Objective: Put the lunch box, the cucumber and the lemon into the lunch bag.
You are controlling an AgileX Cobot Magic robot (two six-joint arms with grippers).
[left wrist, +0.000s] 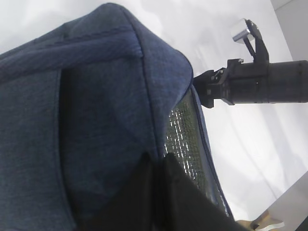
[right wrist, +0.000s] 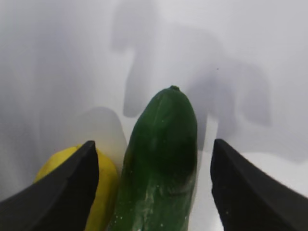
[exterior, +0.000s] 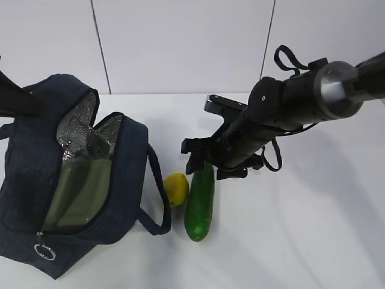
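On the white surface (exterior: pixel 301 241), the cucumber (exterior: pixel 200 203) lies just right of the lemon (exterior: pixel 176 188), touching it. The right gripper (right wrist: pixel 154 187) hangs wide open, its fingers either side of the cucumber's far end, gripping nothing. The lunch bag (exterior: pixel 36 198) stands open at left, the lunch box (exterior: pixel 78 189) inside. The left gripper (left wrist: pixel 156 197) meets the bag's fabric; it is shut.

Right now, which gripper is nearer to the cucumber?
Right. The right gripper is open with its fingers on either side of the cucumber, beside the lemon. The left gripper is at the lunch bag, farther away.
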